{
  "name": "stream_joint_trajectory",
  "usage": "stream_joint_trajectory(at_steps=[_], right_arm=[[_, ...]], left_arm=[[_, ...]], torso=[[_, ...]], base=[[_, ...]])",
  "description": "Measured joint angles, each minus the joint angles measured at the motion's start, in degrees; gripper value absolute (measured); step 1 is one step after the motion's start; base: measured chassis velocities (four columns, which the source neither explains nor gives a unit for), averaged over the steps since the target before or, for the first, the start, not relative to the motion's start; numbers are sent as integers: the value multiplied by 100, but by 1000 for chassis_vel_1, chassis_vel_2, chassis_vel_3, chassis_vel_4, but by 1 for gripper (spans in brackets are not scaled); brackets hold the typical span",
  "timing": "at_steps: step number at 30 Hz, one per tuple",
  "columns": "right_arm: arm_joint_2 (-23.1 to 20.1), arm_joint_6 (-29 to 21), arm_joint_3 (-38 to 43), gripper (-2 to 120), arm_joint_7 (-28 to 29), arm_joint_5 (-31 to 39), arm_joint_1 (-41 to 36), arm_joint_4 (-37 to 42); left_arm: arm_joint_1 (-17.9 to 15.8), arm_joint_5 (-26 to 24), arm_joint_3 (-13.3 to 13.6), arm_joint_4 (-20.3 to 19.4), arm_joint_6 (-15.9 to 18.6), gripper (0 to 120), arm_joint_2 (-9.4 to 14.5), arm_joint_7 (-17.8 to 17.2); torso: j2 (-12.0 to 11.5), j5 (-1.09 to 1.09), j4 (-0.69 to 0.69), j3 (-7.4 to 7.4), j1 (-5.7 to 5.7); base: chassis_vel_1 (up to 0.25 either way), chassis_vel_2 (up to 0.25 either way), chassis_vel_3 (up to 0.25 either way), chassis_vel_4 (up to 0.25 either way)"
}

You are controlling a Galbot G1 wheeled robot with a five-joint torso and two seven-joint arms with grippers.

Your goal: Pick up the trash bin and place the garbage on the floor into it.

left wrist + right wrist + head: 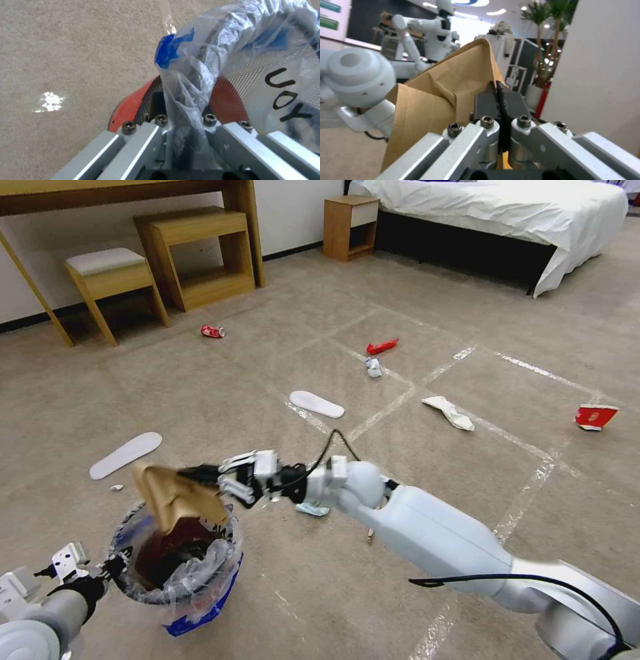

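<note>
The trash bin [180, 573], red and blue with a crinkled clear liner, hangs off the floor at lower left. My left gripper [120, 567] is shut on its rim [186, 100], pinching wall and plastic. Directly above the bin's mouth hangs a brown paper bag [175, 497], and my right gripper [193, 475] is shut on its edge [453, 85]. More garbage lies on the floor [80, 400]: two white slippers [125, 454] [317, 404], a red can [213, 331], a red wrapper [381, 346], white tissue [373, 367], a white crumpled piece [450, 412], a red cup [595, 416] and a blue mask [312, 509] under my right wrist.
A wooden desk, stool [110, 280] and low shelf stand along the far left wall. A nightstand [349, 225] and a bed [500, 213] with white sheets sit at the far right. Shiny tape strips [400, 400] cross the carpet.
</note>
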Motion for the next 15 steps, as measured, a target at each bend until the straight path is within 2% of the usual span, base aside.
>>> stream_joint_trajectory(at_steps=[15], right_arm=[[219, 67, -264, 0, -9, -117, 18, -302]], left_arm=[[-8, -61, -19, -121, 0, 0, -20, -5]], torso=[[0, 1, -1, 0, 0]], base=[[0, 0, 0, 0]])
